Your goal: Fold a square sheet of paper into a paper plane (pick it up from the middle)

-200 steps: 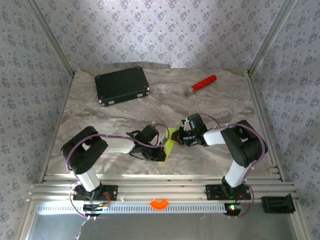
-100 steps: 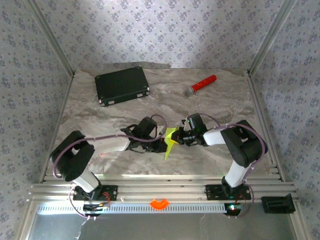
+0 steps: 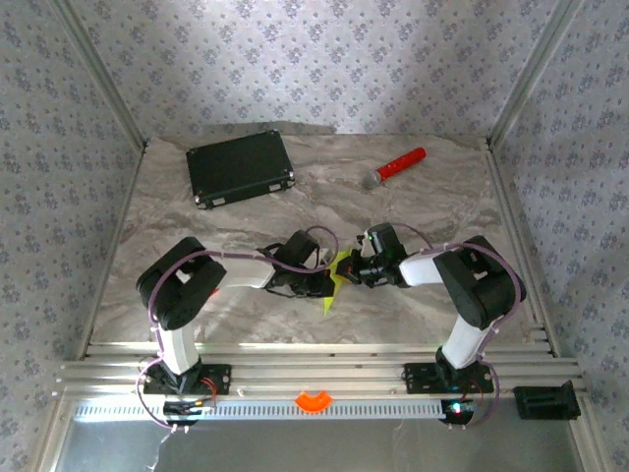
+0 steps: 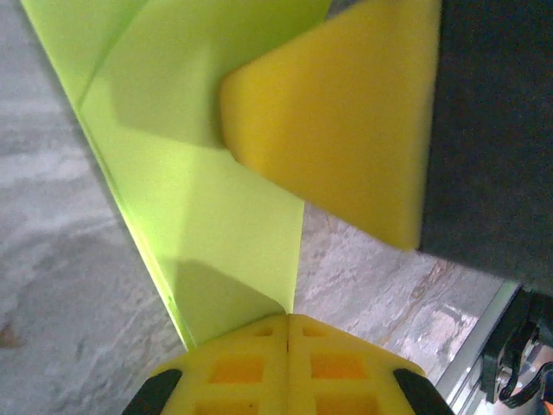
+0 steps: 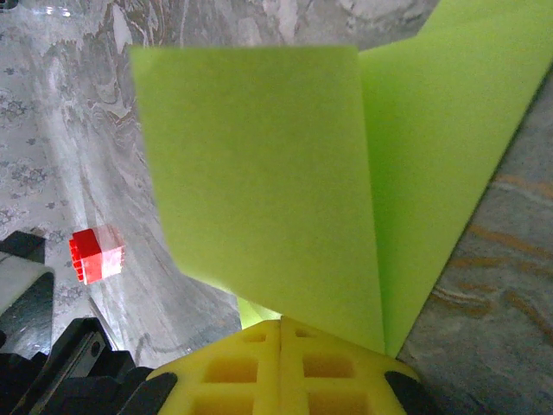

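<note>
Roughly near-to-far, the paper plane (image 3: 330,295) points its tip nearward.

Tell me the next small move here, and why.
Probably slide the shut left fingertips along the paper to press the fold flat: the left gripper and right gripper are both shut on it, close together, and its layers look loose.

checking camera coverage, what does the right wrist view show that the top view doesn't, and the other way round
Right wrist: a red block on the table, and the overlapping layers of the paper up close. Top: the black case and the microphone at the far side. Both: the lime paper.
</note>
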`<state>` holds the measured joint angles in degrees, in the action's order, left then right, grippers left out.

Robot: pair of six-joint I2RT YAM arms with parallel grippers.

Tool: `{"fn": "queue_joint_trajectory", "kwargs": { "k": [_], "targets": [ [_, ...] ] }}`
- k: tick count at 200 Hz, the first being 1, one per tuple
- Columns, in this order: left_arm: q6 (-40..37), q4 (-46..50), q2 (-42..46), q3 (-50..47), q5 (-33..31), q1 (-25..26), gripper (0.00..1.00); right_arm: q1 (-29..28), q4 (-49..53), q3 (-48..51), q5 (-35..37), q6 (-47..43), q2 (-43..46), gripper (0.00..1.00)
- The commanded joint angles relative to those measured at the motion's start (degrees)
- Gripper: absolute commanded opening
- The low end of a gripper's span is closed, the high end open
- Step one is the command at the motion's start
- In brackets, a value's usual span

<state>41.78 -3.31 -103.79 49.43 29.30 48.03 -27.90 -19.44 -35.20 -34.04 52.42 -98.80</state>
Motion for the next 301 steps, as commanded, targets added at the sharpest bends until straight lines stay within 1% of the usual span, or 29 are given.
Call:
{"fn": "queue_joint_trajectory", "kwargs": {
  "k": [1,20,56,93,114,131,150,177,201,223,243,265,283,301],
  "targets": [
    [-2.76,5.72,2.58,-4.37,0.58,1.13,0.04,-0.30,8.25,1.25,6.52,-0.75,-3.62,0.00],
    [-4.17,7.77,4.85,-6.86,0.33,2.22,0.05,-0.30,8.30,1.38,6.66,-0.79,-3.28,0.00],
    [-4.52,9.39,9.90,-10.28,-0.72,3.62,0.05,-0.24,8.54,1.46,6.88,-0.74,-2.97,0.00],
    [-3.71,8.33,16.62,-10.80,-3.90,3.54,0.03,-0.30,8.52,1.60,6.89,-0.54,-2.75,0.00],
    [-1.78,5.84,18.26,-9.42,-4.51,1.82,0.03,-0.36,8.17,1.93,6.91,-0.22,-2.38,0.00],
    [0.95,1.58,16.76,-7.84,-4.27,-0.42,0.03,-0.34,7.18,2.37,6.71,0.47,-2.19,0.00],
    [2.82,-1.77,12.93,-4.65,-1.95,-2.37,0.03,-0.49,6.66,2.49,6.36,0.96,-2.18,0.00],
    [2.55,-1.97,6.85,0.33,-1.07,-2.58,0.04,-0.56,6.56,2.47,6.23,1.34,-2.05,0.00],
    [3.20,-3.54,2.51,1.81,0.80,-2.46,0.03,-0.66,6.43,2.13,5.87,1.62,-1.96,0.00],
    [3.32,-4.16,0.00,1.88,1.11,-2.50,0.03,-0.73,6.18,1.89,5.61,1.82,-1.75,0.00],
    [2.61,-1.94,-2.03,2.64,0.28,-2.49,0.03,-0.78,5.84,1.85,5.06,2.15,-1.48,0.00],
    [1.14,3.23,-3.32,2.26,-2.58,-2.50,0.01,-0.34,5.49,1.49,3.63,2.39,0.32,0.01],
    [-0.81,5.25,-3.61,-0.06,-2.88,-2.31,0.00,1.30,8.30,0.37,2.71,1.00,3.40,0.03],
    [-3.37,7.36,-3.36,-2.72,-3.26,-2.28,0.00,3.87,11.54,-0.56,2.75,-1.20,7.75,0.04]
  ]
}}
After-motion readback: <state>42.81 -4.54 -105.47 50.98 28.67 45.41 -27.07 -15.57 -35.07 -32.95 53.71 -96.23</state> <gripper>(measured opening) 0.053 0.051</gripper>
